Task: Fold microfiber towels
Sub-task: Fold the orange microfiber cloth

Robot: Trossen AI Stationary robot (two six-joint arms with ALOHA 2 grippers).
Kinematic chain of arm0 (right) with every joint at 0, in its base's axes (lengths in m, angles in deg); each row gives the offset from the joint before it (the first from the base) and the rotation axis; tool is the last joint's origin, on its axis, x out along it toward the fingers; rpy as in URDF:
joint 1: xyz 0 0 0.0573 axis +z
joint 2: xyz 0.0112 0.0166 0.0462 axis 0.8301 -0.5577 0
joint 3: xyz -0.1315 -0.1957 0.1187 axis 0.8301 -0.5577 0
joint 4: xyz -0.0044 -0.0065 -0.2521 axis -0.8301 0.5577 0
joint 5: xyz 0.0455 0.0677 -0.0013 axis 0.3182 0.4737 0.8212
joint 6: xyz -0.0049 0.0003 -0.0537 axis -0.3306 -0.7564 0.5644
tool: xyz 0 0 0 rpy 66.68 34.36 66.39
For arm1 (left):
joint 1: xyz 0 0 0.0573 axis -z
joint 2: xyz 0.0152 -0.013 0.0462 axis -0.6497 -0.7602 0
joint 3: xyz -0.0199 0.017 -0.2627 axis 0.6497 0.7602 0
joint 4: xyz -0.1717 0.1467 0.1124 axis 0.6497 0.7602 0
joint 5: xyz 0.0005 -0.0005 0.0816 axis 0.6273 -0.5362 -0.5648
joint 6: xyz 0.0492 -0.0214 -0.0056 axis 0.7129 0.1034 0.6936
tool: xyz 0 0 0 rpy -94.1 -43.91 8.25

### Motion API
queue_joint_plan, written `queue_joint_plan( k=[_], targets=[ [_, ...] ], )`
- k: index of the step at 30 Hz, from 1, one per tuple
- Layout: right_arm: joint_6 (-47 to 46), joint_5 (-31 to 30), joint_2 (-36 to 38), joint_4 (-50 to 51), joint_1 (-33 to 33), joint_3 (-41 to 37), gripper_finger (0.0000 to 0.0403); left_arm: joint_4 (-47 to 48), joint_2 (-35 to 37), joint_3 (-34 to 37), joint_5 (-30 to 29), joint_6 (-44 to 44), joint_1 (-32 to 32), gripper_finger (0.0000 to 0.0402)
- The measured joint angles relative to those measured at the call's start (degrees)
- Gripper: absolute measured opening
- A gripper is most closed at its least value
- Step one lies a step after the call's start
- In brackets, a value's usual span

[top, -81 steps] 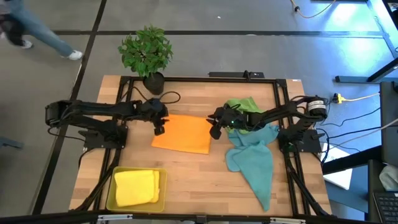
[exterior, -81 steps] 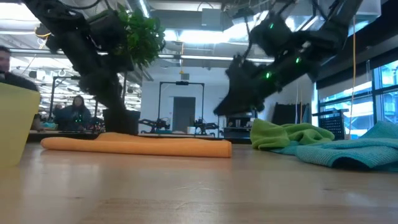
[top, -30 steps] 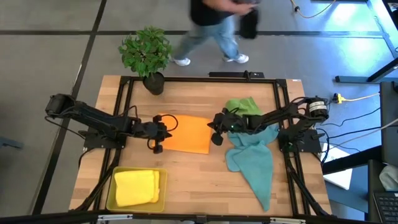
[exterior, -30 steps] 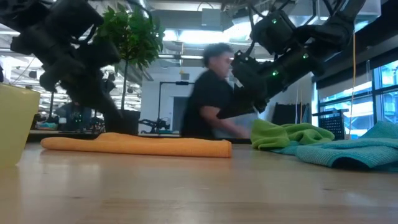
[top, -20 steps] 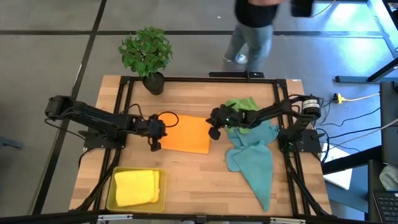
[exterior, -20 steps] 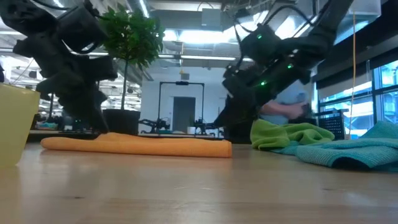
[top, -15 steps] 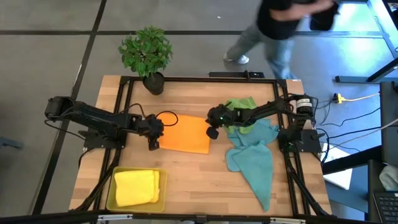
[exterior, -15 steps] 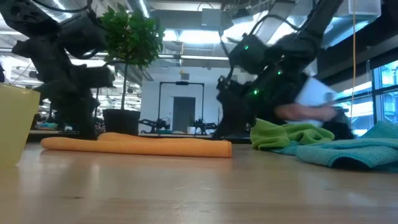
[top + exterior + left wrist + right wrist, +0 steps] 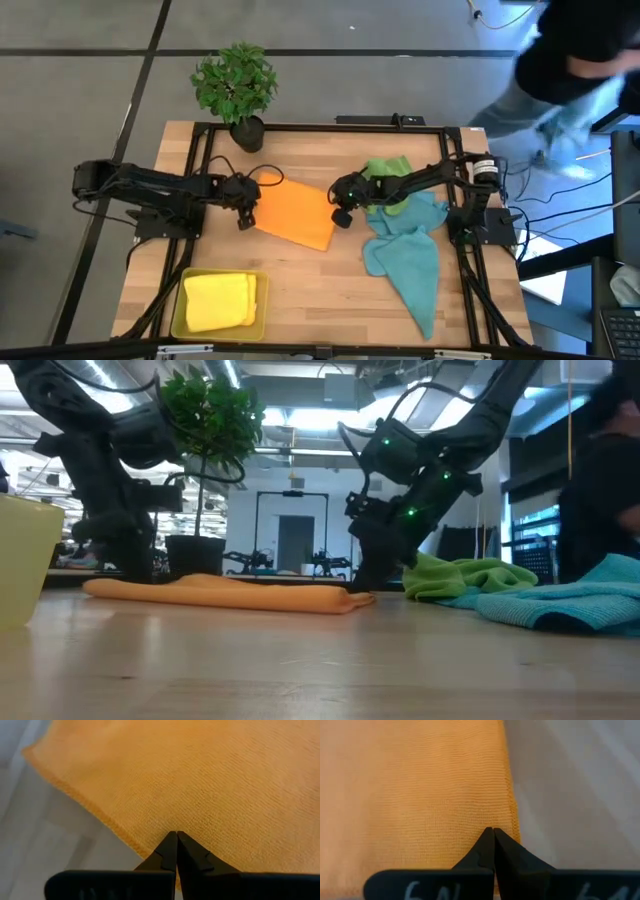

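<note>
**Both my jaws pressed together on the edges of the orange towel**

The flat, folded orange microfiber towel [image 9: 295,218] lies on the light wooden table [image 9: 320,290] between my two grippers. My left gripper [image 9: 243,212] sits at the towel's left edge, fingers pressed tight together, tips right at the hemmed border; in my left wrist view the closed fingertips [image 9: 176,851] meet just over that hem, with the orange weave [image 9: 210,780] spreading ahead of them and bare table to one side. My right gripper [image 9: 341,212] sits at the opposite edge, its jaws also pressed together. In my right wrist view the fingertips [image 9: 492,845] touch just inside the border, orange cloth [image 9: 410,785] ahead and to one side, table beyond the hem on the other. Whether either pair actually pinches a layer of fabric I cannot tell.

Behind my right gripper, along that arm, a crumpled green microfiber towel [image 9: 390,172] lies against a heap of loose teal-blue microfiber cloth [image 9: 408,255] that trails toward the near edge. Well apart from my left gripper, at the near left corner, a folded yellow microfiber towel [image 9: 217,300] rests in a rigid yellow rectangular plastic tray [image 9: 181,288]. A small potted green plant [image 9: 236,85] stands at the far edge, beyond my left gripper. A blurred person [image 9: 565,75] is off the table's far right corner.
</note>
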Motion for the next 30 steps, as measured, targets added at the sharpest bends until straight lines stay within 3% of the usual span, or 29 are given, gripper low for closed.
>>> queue_joint_plan(
  k=[5, 13, 18, 25, 30],
  targets=[
    [-2.0, 2.1, 0.0, 0.6, 3.1, 0.0, 0.0001, -1.3, 0.0, 0.0, -0.1, 4.2, -2.7, 0.0],
    [-5.5, 9.2, 0.0, 0.5, 7.7, -0.1, 0.0003, -12.2, 0.0, 0.0, -2.0, 11.2, -6.1, 0.0],
    [-7.9, 9.7, 2.5, 2.5, 9.4, -0.5, 0.0006, -12.8, 0.0, -1.1, -2.1, 12.2, -6.5, 0.0],
    [-5.8, 3.5, 7.9, 1.9, 8.9, -0.4, 0.0007, -7.2, 0.0, -3.8, 4.6, 8.2, -2.9, 0.0],
    [-1.2, 3.4, 7.6, -6.8, 5.6, -0.4, 0.0003, -4.6, 0.0, -4.0, 9.6, 6.2, 1.5, 0.0]
  ],
)
